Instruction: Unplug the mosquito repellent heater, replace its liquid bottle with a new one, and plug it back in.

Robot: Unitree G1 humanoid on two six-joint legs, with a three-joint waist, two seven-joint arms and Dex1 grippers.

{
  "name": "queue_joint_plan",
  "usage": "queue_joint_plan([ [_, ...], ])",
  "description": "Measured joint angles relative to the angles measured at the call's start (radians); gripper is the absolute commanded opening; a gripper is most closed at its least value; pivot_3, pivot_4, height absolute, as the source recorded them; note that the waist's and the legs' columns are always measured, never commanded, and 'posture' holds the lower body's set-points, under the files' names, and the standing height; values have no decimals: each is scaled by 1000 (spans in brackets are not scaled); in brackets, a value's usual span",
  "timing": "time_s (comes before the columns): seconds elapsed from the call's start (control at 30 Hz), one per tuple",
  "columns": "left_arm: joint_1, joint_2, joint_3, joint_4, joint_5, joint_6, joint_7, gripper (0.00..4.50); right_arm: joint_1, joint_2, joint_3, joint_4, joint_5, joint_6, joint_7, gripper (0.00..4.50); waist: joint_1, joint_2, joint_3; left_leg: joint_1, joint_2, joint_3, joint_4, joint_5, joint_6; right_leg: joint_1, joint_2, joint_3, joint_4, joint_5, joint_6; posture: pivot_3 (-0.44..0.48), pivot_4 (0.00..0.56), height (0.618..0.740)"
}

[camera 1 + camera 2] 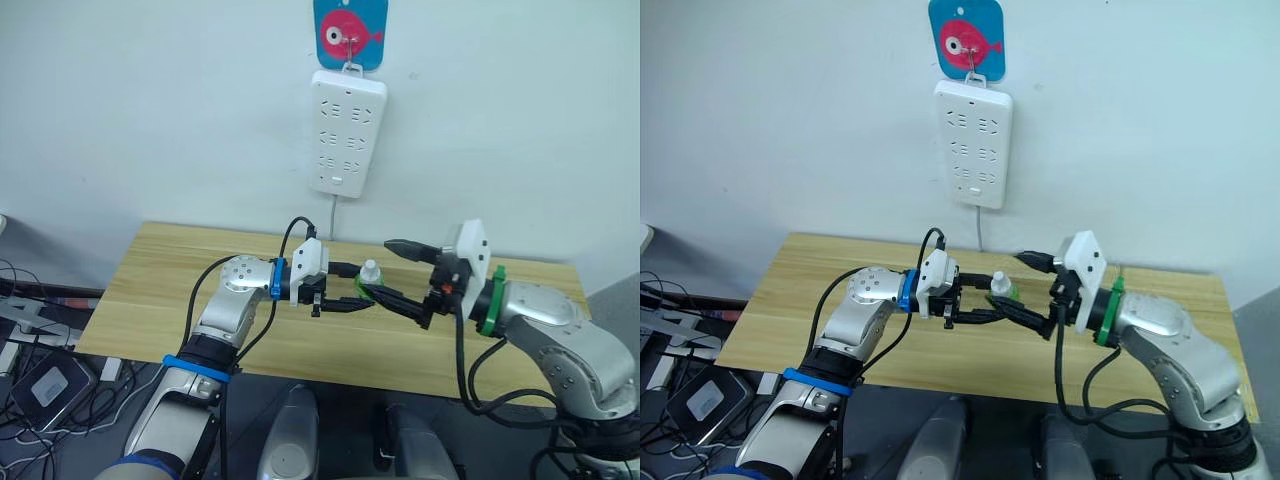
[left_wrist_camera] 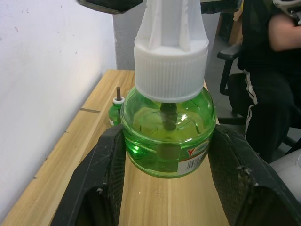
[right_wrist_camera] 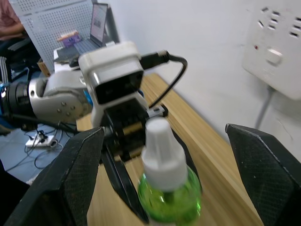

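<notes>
At frame center the bottle (image 1: 370, 281) is clamped by the left pincer (image 1: 345, 295), right pincer (image 1: 398, 275) spread wide; a mistimed handover risks it being dropped onto the surface (image 1: 180, 290).

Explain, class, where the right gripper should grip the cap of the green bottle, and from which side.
Grip the ribbed white cap from the right, a finger on each side. The left gripper already clamps the green bottle round its belly, upright, so only the top is free. The right gripper is open, straddling it.
</notes>
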Motion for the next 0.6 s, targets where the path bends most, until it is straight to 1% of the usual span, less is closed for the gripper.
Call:
queue_joint_plan([
  [0.07, 0, 0, 0, 0, 0, 0, 0, 2186, -14, 12, 25, 11, -23, -6, -11, 3657, 0, 0, 0, 0, 0, 0, 0, 0, 0, 0, 0, 0, 0, 0, 0, 296, 231, 740],
  [0.17, 0, 0, 0, 0, 0, 0, 0, 2186, -19, 22, 53, 31, -53, -23, -12, 2615, -1, 0, 0, 0, 0, 0, 0, 0, 0, 0, 0, 0, 0, 0, 0, 300, 232, 740],
  [0.33, 1, 0, 0, 0, 1, 0, 0, 2186, -25, 35, 54, 39, -59, -29, -11, 851, -1, 0, 0, 0, 0, 0, 0, 0, 0, 0, 0, 0, 0, 0, 0, 302, 232, 740],
  [0.37, 4, 4, -1, 1, 5, 1, 1, 2186, -31, 40, 51, 38, -59, -38, -11, 524, -1, 0, 0, 0, 0, 0, 0, 0, 0, 0, 0, 0, 0, 0, 0, 302, 232, 740],
  [0.4, 5, 5, 0, 1, 5, 1, 1, 2186, -32, 38, 51, 38, -60, -41, -11, 296, -1, 0, 0, 0, 0, 0, 0, 0, 0, 0, 0, 0, 0, 0, 0, 302, 232, 740],
  [0.5, 5, 5, 0, 1, 5, 1, 1, 2186, -32, 37, 48, 38, -53, -36, -10, 294, -1, 0, 0, 0, 0, 0, 0, 0, 0, 0, 0, 0, 0, 0, 0, 304, 232, 740],
  [0.6, 6, 5, 0, 1, 5, 0, 2, 2186, -79, 40, -2, 15, 38, 33, -35, 294, -1, 0, 0, 0, 0, 0, 0, 0, 0, 0, 0, 0, 0, 0, 0, 303, 233, 740],
])
